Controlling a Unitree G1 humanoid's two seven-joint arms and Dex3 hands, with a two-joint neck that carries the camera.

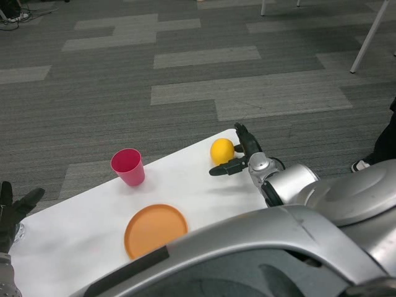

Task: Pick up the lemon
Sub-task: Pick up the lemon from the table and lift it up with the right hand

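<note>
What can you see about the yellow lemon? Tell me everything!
The lemon is small, round and bright yellow, with a smooth, slightly shiny skin. It sits on the white table near its far edge, beyond the pink cup and orange plate. The robot's right hand is right beside it, black fingers curving round its right side and beneath it. Whether they press on it yet, I cannot tell. It looks whole and not lifted.
</note>
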